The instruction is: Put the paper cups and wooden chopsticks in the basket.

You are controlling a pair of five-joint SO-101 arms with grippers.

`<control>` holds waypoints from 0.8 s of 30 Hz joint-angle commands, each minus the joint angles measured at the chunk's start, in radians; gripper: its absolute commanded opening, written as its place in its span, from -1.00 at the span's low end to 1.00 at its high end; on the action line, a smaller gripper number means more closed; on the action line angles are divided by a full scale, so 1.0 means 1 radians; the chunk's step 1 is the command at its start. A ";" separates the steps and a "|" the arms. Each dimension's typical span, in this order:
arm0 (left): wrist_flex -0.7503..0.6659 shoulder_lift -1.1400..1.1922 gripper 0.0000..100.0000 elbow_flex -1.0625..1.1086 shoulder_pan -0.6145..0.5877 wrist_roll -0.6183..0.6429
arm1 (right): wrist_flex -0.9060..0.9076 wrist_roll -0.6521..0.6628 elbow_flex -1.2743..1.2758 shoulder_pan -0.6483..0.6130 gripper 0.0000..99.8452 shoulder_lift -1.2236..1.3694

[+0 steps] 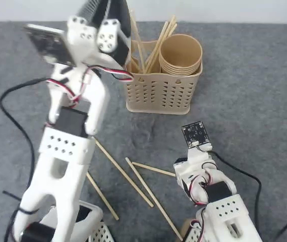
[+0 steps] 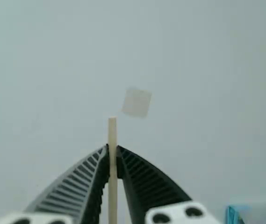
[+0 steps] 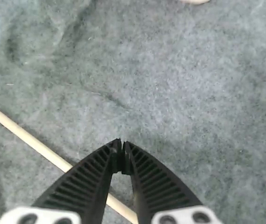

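left gripper (image 2: 112,150) is clamped on one wooden chopstick (image 2: 112,133). the stick sits upright between the closed fingers (image 2: 83,182), its tip poking out past them, with a plain pale wall (image 2: 193,70) behind.

high view: left arm (image 1: 70,136) stands tall at 9 o'clock of the frame, its head end raised over the 9 o'clock rim of the basket (image 1: 158,96). can't tell from here which stick near that rim is the held one.

the basket is at 12 o'clock on the grey felt mat (image 1: 254,101). a nested stack of paper cups (image 1: 181,55) stands in its 3 o'clock half. a bundle of chopsticks (image 1: 156,43) leans in its 9 o'clock half, ends sticking up above the rim.

four loose chopsticks (image 1: 123,174) lie flat on the mat at 6 o'clock of the basket, well apart from it. two of them nearly meet at one end, and one lies close to the left arm's base.

right arm (image 1: 209,196) is low at 5 o'clock, just beside the loose sticks. right gripper (image 3: 122,154) has its fingers pressed together on nothing, tips low over the mat. one loose stick (image 3: 30,140) runs across under the fingers; can't tell if they touch.
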 commanded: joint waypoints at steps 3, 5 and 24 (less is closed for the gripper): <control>-0.140 0.003 -0.98 0.174 -0.026 -0.008 | -0.047 0.018 -0.008 0.010 -0.98 -0.019; -0.173 0.000 -0.97 0.213 -0.026 -0.008 | -0.050 0.018 -0.006 0.010 -0.98 -0.019; 1.079 -0.002 -0.57 -0.394 -0.181 0.256 | -0.048 0.018 -0.008 0.031 -0.98 -0.019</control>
